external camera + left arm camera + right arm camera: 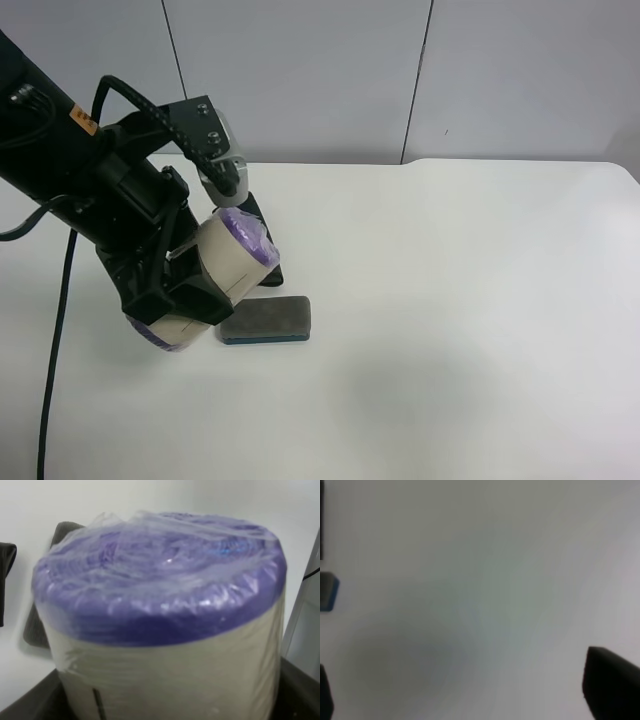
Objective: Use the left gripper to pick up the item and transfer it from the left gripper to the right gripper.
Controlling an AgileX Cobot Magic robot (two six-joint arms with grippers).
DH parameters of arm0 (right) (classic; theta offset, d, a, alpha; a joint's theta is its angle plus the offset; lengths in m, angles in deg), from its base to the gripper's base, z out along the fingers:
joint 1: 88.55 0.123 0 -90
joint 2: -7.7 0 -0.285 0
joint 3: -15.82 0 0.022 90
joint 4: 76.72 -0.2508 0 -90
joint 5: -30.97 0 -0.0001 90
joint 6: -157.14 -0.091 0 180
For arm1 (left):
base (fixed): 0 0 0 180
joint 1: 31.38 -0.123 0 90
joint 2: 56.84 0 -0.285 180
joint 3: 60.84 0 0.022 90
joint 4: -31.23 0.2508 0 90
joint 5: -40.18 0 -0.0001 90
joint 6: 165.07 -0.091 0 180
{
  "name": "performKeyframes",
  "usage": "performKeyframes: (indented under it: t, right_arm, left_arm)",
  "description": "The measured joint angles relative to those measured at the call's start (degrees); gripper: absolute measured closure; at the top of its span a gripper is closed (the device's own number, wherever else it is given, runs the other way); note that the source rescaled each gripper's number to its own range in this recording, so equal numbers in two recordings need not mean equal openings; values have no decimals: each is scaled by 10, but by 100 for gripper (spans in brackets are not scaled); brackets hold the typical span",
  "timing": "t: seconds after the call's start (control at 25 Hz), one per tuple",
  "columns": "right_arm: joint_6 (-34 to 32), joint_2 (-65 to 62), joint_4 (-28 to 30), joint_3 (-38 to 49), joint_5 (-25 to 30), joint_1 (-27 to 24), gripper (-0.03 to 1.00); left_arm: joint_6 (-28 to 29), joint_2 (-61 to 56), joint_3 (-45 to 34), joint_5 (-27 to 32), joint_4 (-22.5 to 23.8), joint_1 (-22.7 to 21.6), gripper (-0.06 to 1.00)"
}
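Observation:
The item (228, 262), a roll with purple ends and a cream label, is held tilted above the table by my left gripper (185, 290), on the black arm with the orange sticker at the exterior high view's left. In the left wrist view the roll (165, 630) fills the frame, wrapped in clear film, with dark fingers (30, 707) at its sides. My right gripper (467, 695) is open and empty over bare table; only its two fingertips (610, 685) show. The right arm is out of the exterior high view.
A grey felt eraser with a blue base (267, 320) lies on the white table (480, 300) just right of the held roll; its blue edge shows in the right wrist view (327, 592). A dark folded pouch (272, 272) lies behind the roll.

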Motion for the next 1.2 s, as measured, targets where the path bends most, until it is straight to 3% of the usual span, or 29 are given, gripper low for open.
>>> performKeyframes:
  t: [0.24,0.52,0.72,1.0,1.2]
  right_arm:
    - [36,136,-134,-4,-42,31,-3]
    - [179,265,-370,-4,-73,35,-3]
    - [279,330,-529,-4,-73,35,-3]
    - [357,407,-659,-4,-54,35,-3]
    - [385,451,-699,-4,-9,35,-3]
  left_arm:
    - [-15,0,7,8,1,0,94]
    - [-19,0,81,30,25,0,94]
    - [-19,0,88,40,51,7,94]
    - [-3,0,88,40,143,87,94]
    - [1,0,88,9,162,108,94]
